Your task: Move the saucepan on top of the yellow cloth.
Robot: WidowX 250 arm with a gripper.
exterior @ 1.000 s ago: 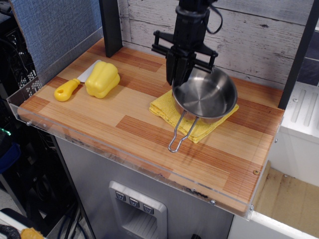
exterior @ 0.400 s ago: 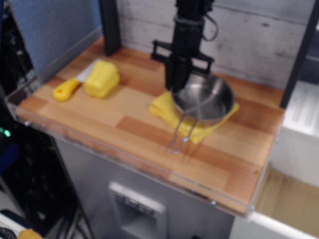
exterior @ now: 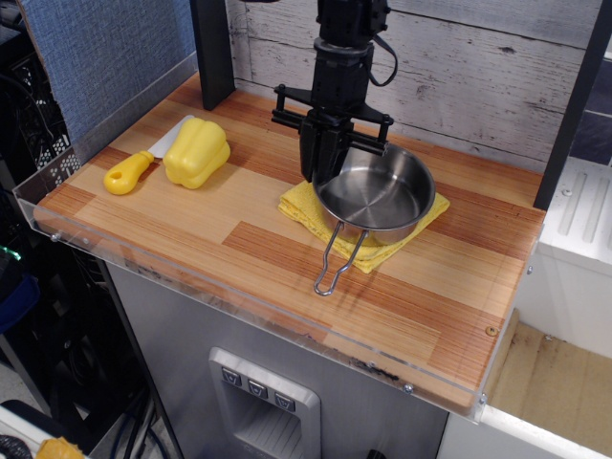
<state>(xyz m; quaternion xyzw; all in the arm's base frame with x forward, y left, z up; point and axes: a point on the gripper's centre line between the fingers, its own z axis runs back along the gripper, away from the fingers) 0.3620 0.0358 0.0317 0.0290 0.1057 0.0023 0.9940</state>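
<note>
The saucepan [exterior: 378,196] is shiny steel and sits nearly level on the yellow cloth [exterior: 298,206], covering most of it. Its wire-loop handle [exterior: 337,260] points toward the front edge of the table. The cloth's corners show at the pan's left, front and right. My black gripper [exterior: 322,170] comes straight down at the pan's back-left rim, with its fingers closed on that rim.
A yellow plastic bell pepper [exterior: 196,151] and a yellow-handled toy knife [exterior: 129,172] lie at the left of the wooden table. A black post [exterior: 212,48] stands at the back left and another [exterior: 572,105] at the right. A clear acrylic lip [exterior: 239,287] runs along the front edge.
The pan was tilted and held above the cloth. It has come down and a little left, and now lies almost flat on the cloth. The gripper moved down-left with it.
</note>
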